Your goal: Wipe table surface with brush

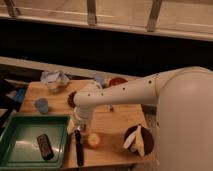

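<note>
The table surface (112, 122) is a light brown wooden top in the lower middle of the camera view. The brush (79, 148), a slim black stick, lies on it just right of the green tray, pointing toward the front edge. My white arm reaches in from the right and bends down. Its gripper (74, 126) hangs open right at the brush's far end, and whether it touches the brush I cannot tell.
A green tray (20, 131) at front left holds a short black block (45, 146). Near the brush lie an orange fruit (93, 140) and a dark bowl of bananas (138, 141). A blue cup (42, 105), crumpled bag (54, 80) and red bowl (118, 81) stand farther back.
</note>
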Robot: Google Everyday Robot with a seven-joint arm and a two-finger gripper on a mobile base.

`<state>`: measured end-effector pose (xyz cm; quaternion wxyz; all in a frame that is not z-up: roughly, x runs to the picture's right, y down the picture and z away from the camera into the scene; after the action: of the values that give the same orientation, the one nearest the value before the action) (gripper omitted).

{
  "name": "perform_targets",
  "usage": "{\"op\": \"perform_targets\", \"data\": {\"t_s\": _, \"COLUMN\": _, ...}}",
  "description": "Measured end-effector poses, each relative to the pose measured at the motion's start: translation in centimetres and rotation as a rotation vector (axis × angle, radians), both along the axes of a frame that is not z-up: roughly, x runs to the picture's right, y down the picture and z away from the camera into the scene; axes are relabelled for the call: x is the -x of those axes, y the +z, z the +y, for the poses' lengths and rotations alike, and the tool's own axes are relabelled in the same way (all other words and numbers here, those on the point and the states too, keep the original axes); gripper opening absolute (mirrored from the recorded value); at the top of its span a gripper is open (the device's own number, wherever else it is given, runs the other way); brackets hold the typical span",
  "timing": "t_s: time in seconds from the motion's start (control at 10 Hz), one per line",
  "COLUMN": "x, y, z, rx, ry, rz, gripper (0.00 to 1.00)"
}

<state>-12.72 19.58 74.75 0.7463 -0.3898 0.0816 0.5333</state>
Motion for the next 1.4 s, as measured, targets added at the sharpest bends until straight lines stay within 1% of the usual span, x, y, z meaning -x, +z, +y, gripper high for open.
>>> {"op": "perform_targets", "data": {"t_s": 0.3, "x": 0.5, "y": 0.4, "z": 1.0, "rx": 0.021, "ry": -0.009, "rz": -0.01, "gripper": 0.7}}
{"op": "perform_targets", "data": {"t_s": 0.5, "x": 0.7, "y": 1.0, "z": 1.6, "rx": 0.03, "ry": -0.023, "rz": 0.003, "gripper": 0.7}}
{"op": "perform_targets", "data": {"t_s": 0.8, "x": -0.8, "y": 1.7, "z": 1.4, "rx": 0.033, "ry": -0.014, "rz": 0.045, "gripper": 0.7}}
{"op": "perform_targets", "data": {"t_s": 1.0, "x": -1.4, "y": 2.2, "z": 1.4, "rx": 0.037, "ry": -0.008, "rz": 0.062, "gripper": 0.7}}
{"op": "perform_targets", "data": {"t_s": 1.2, "x": -1.4, "y": 2.7, "z": 1.5, "rx": 0.042, "ry": 0.001, "rz": 0.065, "gripper": 0.7}}
{"op": "perform_targets", "data": {"t_s": 1.4, "x": -0.7, "y": 3.1, "z": 1.8, "rx": 0.049, "ry": 0.001, "rz": 0.055, "gripper": 0.7}}
